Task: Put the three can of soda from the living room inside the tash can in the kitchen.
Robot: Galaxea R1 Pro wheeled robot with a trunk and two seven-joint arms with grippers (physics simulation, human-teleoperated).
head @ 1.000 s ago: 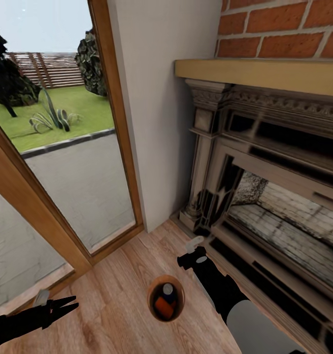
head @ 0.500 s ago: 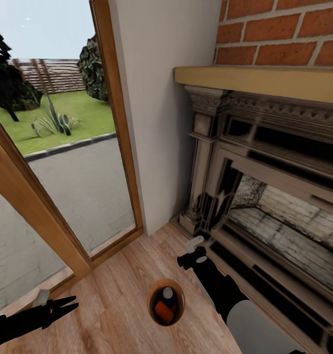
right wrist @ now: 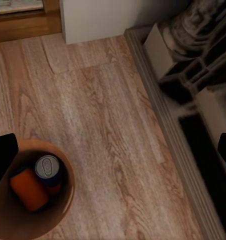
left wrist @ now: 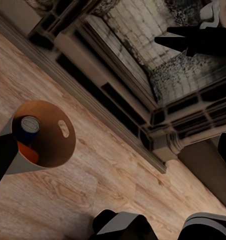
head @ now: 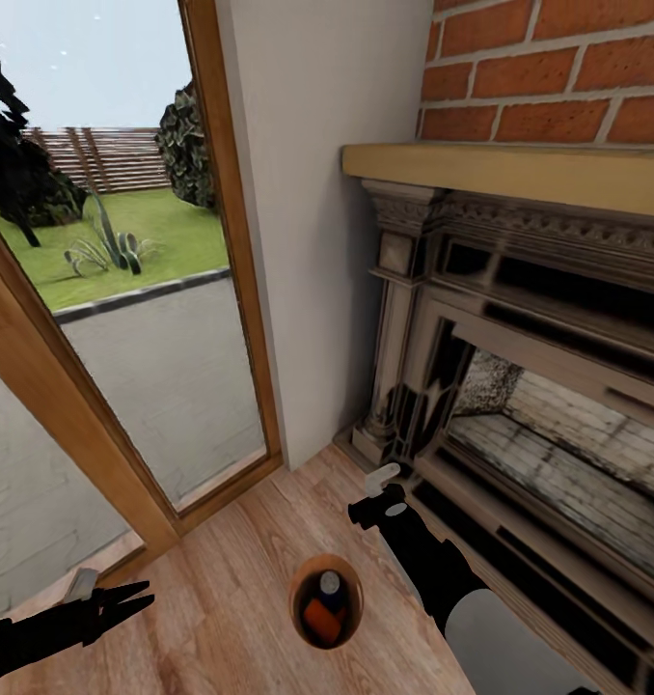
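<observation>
Black and empty, the left jaws (head: pixel 134 600) hang low over the light wood floor (head: pixel 231 560), their two thin fingers spread in a narrow V with nothing between them. The right jaws (head: pixel 375 492) sit at the end of the dark right arm, close to the foot of the fireplace surround (head: pixel 414 386); a pale bracket shows there, but whether this pair is open or shut cannot be told from the head view. In the right wrist view two dark finger edges sit far apart at the sides of the picture, which suggests a wide gap, yet nothing lies between them.

Between the two jaws, nearer the right one and touching neither, stands the tash can (head: pixel 298 589), a round copper-brown bin upright on the floor. Inside it the dark blue can of soda (right wrist: pixel 48 169) stands with its silvery top up, and an orange can of soda (right wrist: pixel 28 189) lies just beside it, touching it. A sliver of orange shows behind the blue can; whether that is a third can is hard to tell.

Beyond the right jaws rises the carved dark surround with its grey brick hearth (head: pixel 558 473), a tan mantel (head: pixel 520 169) and red brick (head: pixel 558 68) above. Beyond the left jaws a wood-framed glass door (head: pixel 144 386) looks out on paving and lawn (head: pixel 134 236).
</observation>
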